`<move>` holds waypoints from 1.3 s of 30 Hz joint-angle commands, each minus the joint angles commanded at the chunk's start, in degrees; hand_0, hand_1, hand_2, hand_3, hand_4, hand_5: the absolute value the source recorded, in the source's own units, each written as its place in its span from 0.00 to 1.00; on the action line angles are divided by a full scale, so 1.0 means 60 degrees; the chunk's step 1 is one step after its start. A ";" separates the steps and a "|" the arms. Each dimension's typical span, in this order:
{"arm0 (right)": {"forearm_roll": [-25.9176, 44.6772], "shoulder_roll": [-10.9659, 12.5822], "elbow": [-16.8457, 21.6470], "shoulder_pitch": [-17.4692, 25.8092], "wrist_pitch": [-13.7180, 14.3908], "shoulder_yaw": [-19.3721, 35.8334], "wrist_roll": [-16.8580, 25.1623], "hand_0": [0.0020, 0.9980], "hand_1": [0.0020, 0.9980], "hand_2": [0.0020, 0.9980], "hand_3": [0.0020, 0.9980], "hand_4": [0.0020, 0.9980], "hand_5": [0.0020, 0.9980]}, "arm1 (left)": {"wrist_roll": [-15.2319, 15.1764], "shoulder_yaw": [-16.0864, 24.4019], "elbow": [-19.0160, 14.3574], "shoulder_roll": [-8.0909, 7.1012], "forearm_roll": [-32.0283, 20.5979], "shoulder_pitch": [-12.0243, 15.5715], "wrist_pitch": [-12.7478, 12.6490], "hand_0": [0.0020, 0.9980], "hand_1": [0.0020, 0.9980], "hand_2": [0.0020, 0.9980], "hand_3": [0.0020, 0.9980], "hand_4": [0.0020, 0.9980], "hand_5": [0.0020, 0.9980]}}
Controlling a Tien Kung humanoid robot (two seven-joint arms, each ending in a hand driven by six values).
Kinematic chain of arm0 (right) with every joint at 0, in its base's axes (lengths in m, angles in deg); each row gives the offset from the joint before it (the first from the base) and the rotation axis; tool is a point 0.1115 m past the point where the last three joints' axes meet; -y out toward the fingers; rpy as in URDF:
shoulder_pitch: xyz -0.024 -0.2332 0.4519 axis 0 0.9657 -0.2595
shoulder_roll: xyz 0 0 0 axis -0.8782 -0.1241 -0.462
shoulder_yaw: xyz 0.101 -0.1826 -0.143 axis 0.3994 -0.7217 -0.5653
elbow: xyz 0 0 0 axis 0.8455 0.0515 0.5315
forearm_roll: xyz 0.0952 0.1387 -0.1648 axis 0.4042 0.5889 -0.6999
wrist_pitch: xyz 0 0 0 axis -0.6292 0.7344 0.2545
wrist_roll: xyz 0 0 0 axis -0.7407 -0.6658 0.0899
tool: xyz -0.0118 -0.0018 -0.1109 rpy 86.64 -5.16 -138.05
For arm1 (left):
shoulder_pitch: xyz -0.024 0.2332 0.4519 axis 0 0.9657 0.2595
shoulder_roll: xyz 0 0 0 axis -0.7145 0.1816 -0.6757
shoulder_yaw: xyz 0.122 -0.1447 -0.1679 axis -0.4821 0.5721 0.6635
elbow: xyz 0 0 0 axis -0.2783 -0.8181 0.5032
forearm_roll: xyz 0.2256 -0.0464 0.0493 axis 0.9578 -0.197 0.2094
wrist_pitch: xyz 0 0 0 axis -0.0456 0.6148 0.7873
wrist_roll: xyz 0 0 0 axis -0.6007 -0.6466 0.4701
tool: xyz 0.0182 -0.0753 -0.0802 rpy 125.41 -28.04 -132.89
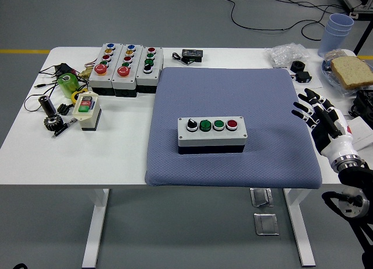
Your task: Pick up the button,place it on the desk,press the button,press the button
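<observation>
A grey button box (211, 135) with a black knob, two green buttons and a red button lies in the middle of the blue-grey mat (233, 94). My right hand (315, 113) is at the mat's right edge, well to the right of the box, fingers spread and holding nothing. My left arm is out of view.
Three more button boxes (125, 67) stand at the back left, with a small yellow switch box (87, 108), a green item, cables and a gear near the left edge. At the back right are a black adapter (192, 55), a plastic bag, blue cups (337, 30) and a slice of bread (352, 71).
</observation>
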 joint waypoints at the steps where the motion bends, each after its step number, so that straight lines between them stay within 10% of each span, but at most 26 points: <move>1: -0.0001 -0.0001 -0.0001 0.0003 -0.0012 0.0006 -0.0014 0.65 0.59 0.66 0.64 0.73 0.39 | 0.0000 0.0000 0.0000 0.0000 0.0001 0.0000 0.0001 0.65 0.64 0.63 0.55 0.32 0.86; 39: 0.0229 -0.0015 -0.0100 0.0325 -0.1069 0.0197 -0.0649 0.62 0.55 0.63 0.62 0.68 0.35 | -0.0014 0.0005 0.0000 0.0027 0.0154 0.0152 -0.0002 0.65 0.63 0.63 0.55 0.32 0.85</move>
